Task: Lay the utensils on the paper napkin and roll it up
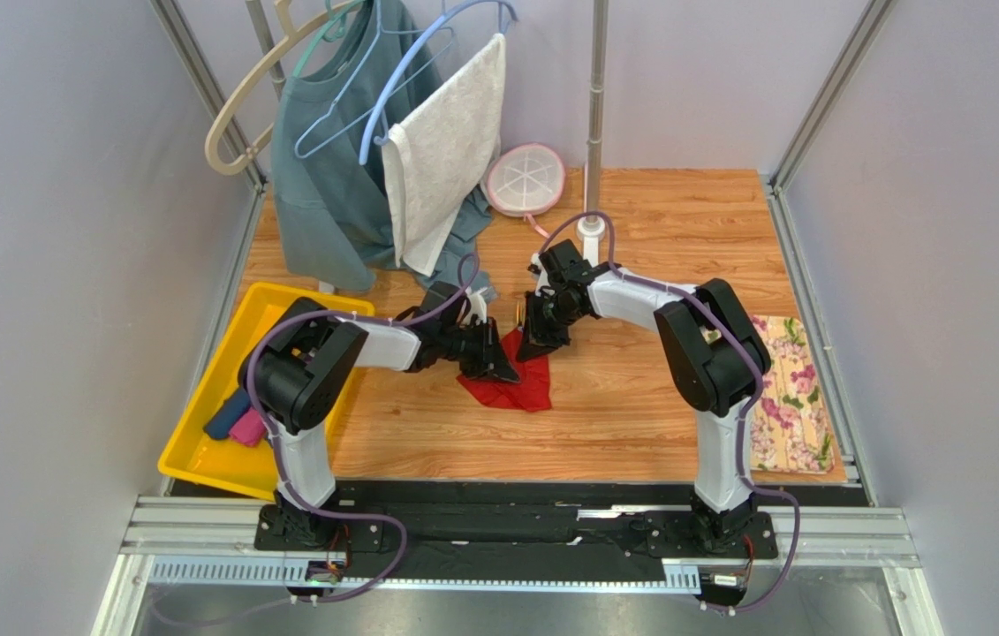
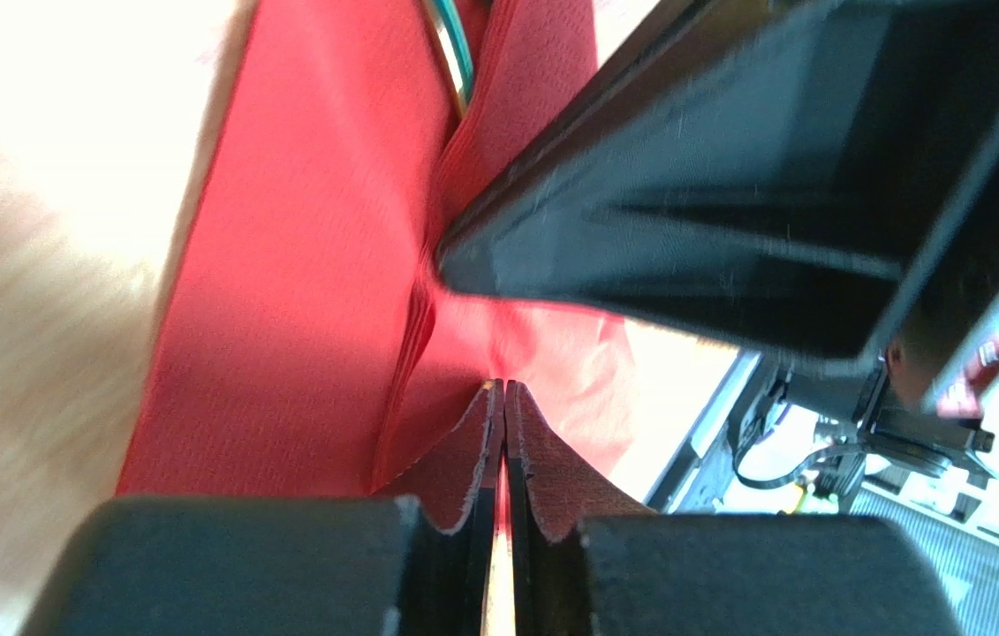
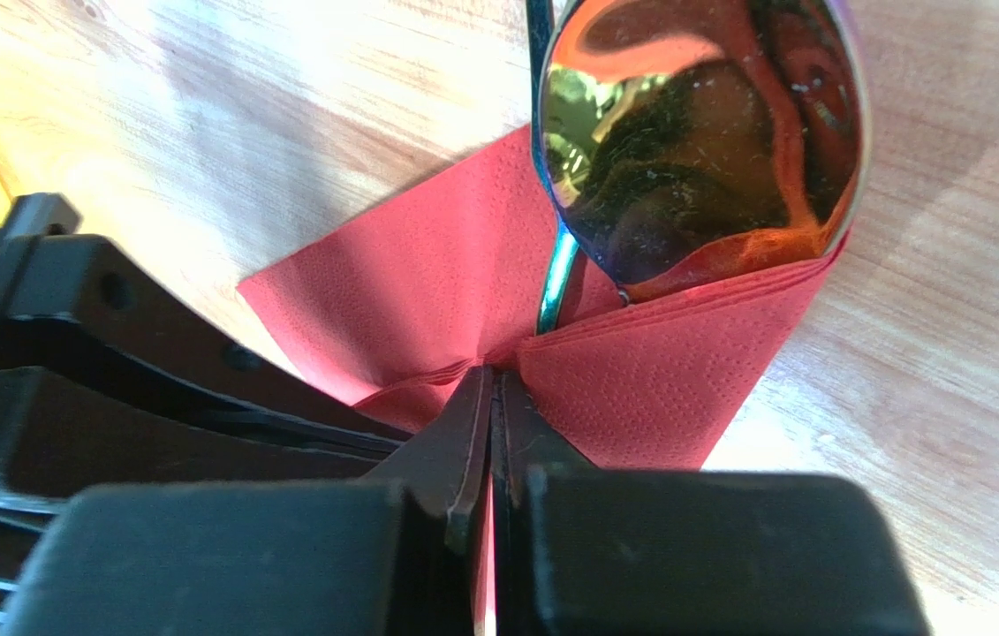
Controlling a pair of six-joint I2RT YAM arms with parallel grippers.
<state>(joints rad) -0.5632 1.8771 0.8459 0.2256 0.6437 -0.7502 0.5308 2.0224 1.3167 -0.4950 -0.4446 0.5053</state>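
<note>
Napkin [image 1: 527, 387] on tabletop [image 1: 677, 398], folded round spoon [image 3: 697, 133], bowl end poking out. L gripper [image 2: 505, 398] & R gripper [image 3: 493, 387] each clamped on the paper, close together. Risks tearing thin paper if pulled opposite ways; tips spoon out w/ uneven lift or loose roll.
</note>
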